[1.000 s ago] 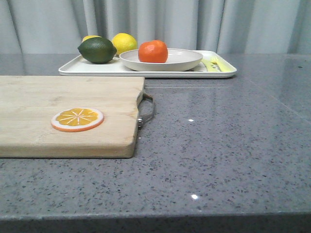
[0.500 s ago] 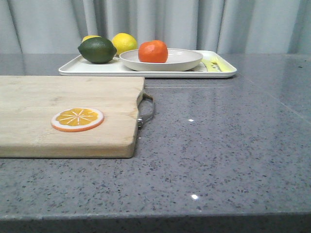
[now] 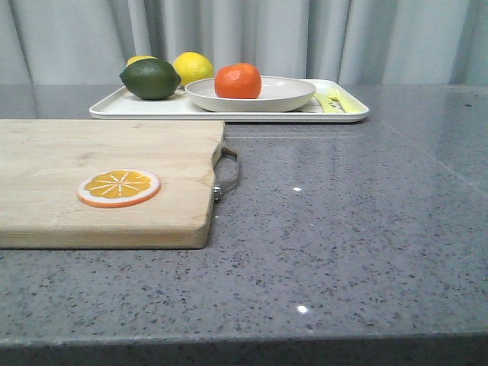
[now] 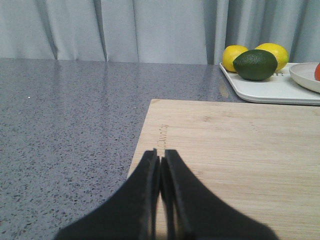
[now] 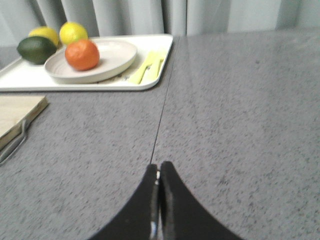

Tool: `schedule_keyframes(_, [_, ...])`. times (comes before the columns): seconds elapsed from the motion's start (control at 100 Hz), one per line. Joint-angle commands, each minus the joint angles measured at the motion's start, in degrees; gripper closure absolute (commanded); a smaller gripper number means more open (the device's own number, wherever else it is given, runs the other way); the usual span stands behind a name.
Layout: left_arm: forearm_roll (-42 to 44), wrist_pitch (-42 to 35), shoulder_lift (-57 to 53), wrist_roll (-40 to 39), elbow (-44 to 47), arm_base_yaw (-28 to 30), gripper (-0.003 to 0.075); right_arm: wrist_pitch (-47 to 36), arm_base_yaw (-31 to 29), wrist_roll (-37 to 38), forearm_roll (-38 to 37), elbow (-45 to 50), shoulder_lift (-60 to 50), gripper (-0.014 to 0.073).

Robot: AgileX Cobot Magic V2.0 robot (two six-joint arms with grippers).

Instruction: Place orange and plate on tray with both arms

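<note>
Orange (image 3: 237, 81) in plate (image 3: 282, 95), plate on tray (image 3: 152, 108) at far side of table (image 3: 343, 229). L gripper (image 4: 161, 162) fingers pressed together, empty, over cutting board (image 3: 76, 179). R gripper (image 5: 159, 172) likewise closed, empty, over bare table.

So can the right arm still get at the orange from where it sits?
Probably yes. The right gripper is shut over bare counter, and nothing stands between it and the orange, which sits exposed in the plate on the tray.
</note>
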Motion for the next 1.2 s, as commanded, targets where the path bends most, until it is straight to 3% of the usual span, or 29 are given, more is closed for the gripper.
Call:
schedule_keyframes(0.0, [-0.1,-5.1,-1.8,-0.2,1.3,0.1,0.0739,-9.1,-2.0,-0.6,-1.7,1.3,-0.9,0.0652])
schedule_keyframes(0.24, [-0.1,-5.1,-1.8,-0.2,1.3,0.1,0.0739,-13.8,-6.2,-0.6,-4.1,8.0,-5.4,0.0652])
schedule_keyframes(0.35, [-0.1,-5.1,-1.8,-0.2,1.3,0.1,0.0739,-17.1,-7.3,3.2,-6.3,11.4,-7.0,0.0652])
schedule_keyframes(0.48, [-0.1,-5.1,-1.8,-0.2,1.3,0.1,0.0739,-23.8,-7.6,8.6,-11.9,15.5,-9.6,0.0652])
schedule_keyframes(0.62, [-0.1,-5.1,-1.8,-0.2,1.3,0.1,0.0739,-24.1,-7.6,10.6,-17.5,15.3,-10.8,0.0652])
schedule_keyframes(1.19, [-0.1,-5.1,-1.8,-0.2,1.3,0.1,0.0739,-23.6,-7.5,10.6,-14.6,15.3,-10.8,0.0652])
